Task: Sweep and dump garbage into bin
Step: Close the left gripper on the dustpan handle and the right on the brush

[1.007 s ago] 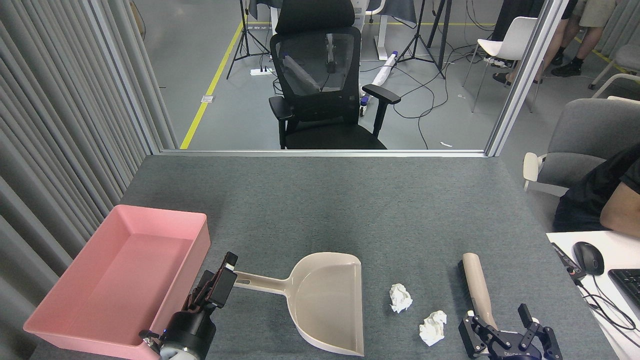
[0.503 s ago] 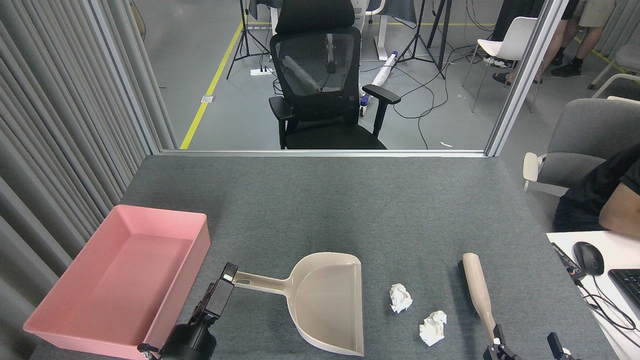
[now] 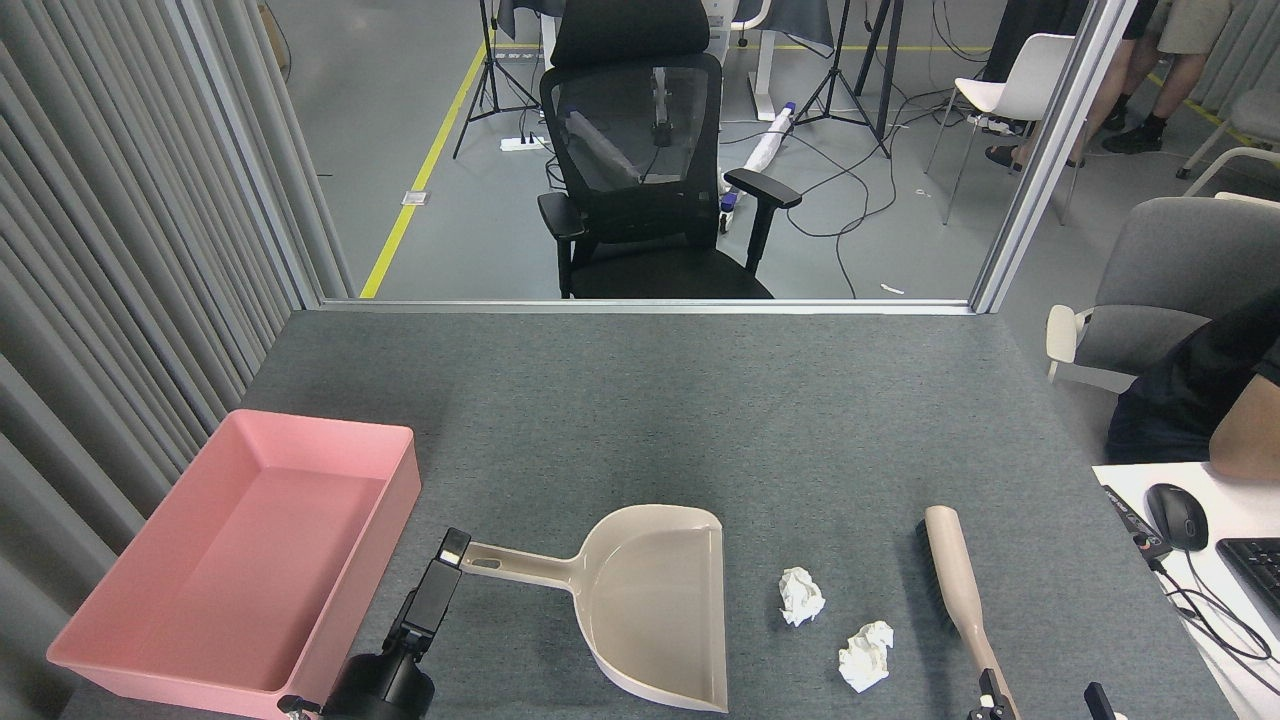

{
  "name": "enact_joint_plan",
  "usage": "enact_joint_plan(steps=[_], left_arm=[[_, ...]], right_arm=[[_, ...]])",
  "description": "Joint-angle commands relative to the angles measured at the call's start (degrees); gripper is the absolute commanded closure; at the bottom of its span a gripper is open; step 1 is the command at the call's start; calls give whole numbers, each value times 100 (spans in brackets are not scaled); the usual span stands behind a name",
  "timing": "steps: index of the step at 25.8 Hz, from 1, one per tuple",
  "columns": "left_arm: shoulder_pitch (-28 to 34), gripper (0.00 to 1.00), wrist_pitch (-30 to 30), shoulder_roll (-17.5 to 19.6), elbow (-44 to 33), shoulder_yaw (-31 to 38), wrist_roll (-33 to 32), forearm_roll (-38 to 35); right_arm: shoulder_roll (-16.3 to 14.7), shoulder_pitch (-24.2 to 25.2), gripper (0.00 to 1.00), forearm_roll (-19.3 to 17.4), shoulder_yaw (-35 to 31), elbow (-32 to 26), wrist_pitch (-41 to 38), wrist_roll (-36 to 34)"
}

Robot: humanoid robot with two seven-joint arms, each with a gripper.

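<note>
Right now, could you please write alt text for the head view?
Beige dustpan on a grey table, two tissue balls between it and a brush. Pink bin at left; left gripper reaches the dustpan handle.

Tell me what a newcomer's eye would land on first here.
The pink bin stands out at the table's left edge, empty. At centre lies the beige dustpan, the left gripper at its handle end. To its right sit two crumpled tissue balls, then the brush.

Pink bin [image 3: 150, 650]; white garbage [image 3: 802, 596]; beige dustpan [image 3: 650, 610].
</note>
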Motion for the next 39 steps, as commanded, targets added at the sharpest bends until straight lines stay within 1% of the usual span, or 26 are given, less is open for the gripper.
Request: enact_joint_plan(steps=[1,4,8,12,15,21,29,33,39], left_arm=[[-18,1,-39,-6,184,-8,122,67],[-27,1,-39,-6,316,-17,254,243],[-27,1,-75,-6,492,-17,272,252],[-27,1,-127,-6,509,-17,272,269],[-53,1,-145,-15,527,-26,272,269],[-53,1,-145,-15,536,-35,272,269],[-97,1,-162,-15,606,-26,272,269],[-97,1,-417,-15,606,-26,272,269],[-88,1,-365,-24,685,-8,272,269]], right_arm=[[-4,-25,2,0,2,136,-12,-6],[-13,-34,2,0,2,180,-21,-15],[-21,-34,2,0,2,206,-30,-15],[-30,-34,2,9,2,250,-30,-15],[-39,-254,2,9,20,408,-47,-15],[-39,-333,2,27,28,540,-91,-15],[-4,-298,2,27,46,575,-267,-94],[-13,-298,2,27,46,663,-276,-138],[22,-298,2,36,46,681,-258,-147]])
